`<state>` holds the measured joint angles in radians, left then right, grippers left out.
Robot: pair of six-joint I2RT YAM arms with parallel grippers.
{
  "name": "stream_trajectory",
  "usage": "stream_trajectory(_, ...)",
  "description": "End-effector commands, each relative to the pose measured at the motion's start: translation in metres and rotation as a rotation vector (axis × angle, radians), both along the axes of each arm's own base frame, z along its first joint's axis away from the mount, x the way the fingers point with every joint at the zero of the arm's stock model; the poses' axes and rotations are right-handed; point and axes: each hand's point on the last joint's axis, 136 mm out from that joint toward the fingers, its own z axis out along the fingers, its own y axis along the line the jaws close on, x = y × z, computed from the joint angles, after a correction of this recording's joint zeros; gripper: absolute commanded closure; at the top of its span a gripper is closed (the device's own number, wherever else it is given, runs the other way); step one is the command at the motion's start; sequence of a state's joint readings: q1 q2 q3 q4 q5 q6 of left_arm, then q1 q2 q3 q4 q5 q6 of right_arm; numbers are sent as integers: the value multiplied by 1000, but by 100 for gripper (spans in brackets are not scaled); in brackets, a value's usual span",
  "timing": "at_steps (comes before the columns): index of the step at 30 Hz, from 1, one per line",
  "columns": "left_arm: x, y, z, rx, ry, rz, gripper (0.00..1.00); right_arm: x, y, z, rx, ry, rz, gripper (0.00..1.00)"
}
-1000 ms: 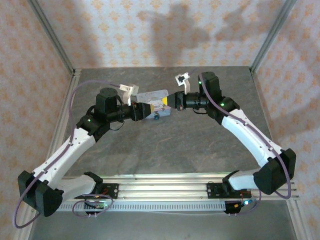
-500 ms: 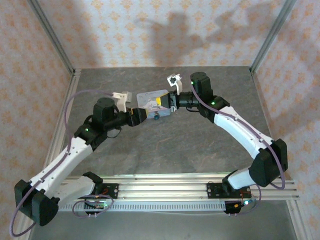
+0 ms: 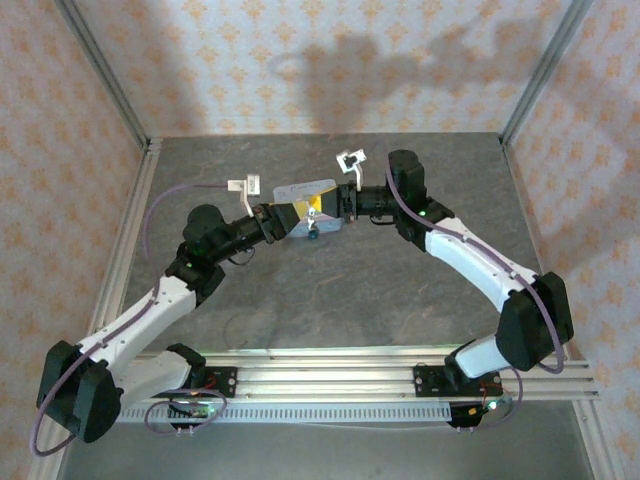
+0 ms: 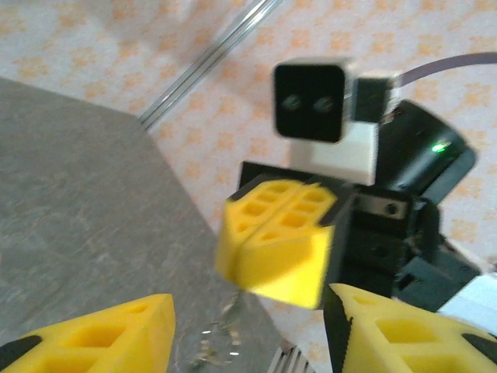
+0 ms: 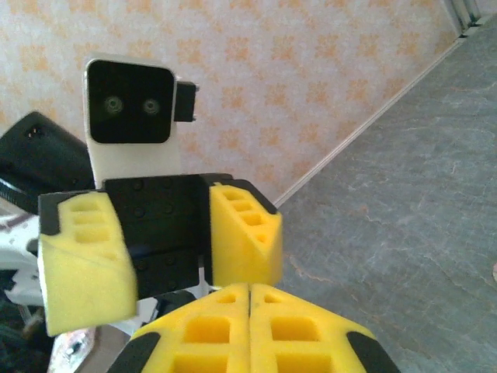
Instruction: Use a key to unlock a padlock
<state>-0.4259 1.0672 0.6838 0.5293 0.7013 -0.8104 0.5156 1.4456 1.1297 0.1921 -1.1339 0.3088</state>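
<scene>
The right arm has pushed leftward, so both pincers now meet tip to tip near the table's far edge. The left gripper (image 3: 288,213) gapes, seemingly ready to receive. The padlock (image 3: 313,233) sits beneath them, beside the tin (image 3: 298,190). The right gripper (image 3: 318,205) is clenched, and the key is too blurred to make out.

Matt yellow moulded-plastic fingers (image 5: 233,326); below them a dull grey stone-look table (image 3: 330,300), edged by brushed metal rails (image 3: 330,362).

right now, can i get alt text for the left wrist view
The right gripper, shut, faces the camera with its wrist camera above it. The left gripper frames it from below, open wide, over a grey table; something small and blurred hangs under the right gripper.
</scene>
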Motion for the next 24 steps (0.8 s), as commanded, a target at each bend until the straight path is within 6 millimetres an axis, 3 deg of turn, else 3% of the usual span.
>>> stream_trajectory(1, -8, -5, 20, -89, -66, -48, 49, -9, -5, 37, 106, -76, 17, 100)
stream_trajectory(13, -3, -16, 4, -78, -17, -63, 52, -8, -8, 45, 153, -72, -28, 100)
stream_trajectory(24, -6, -19, 14, -100, -26, -80, 58, -14, -3, 45, 146, -76, -20, 100)
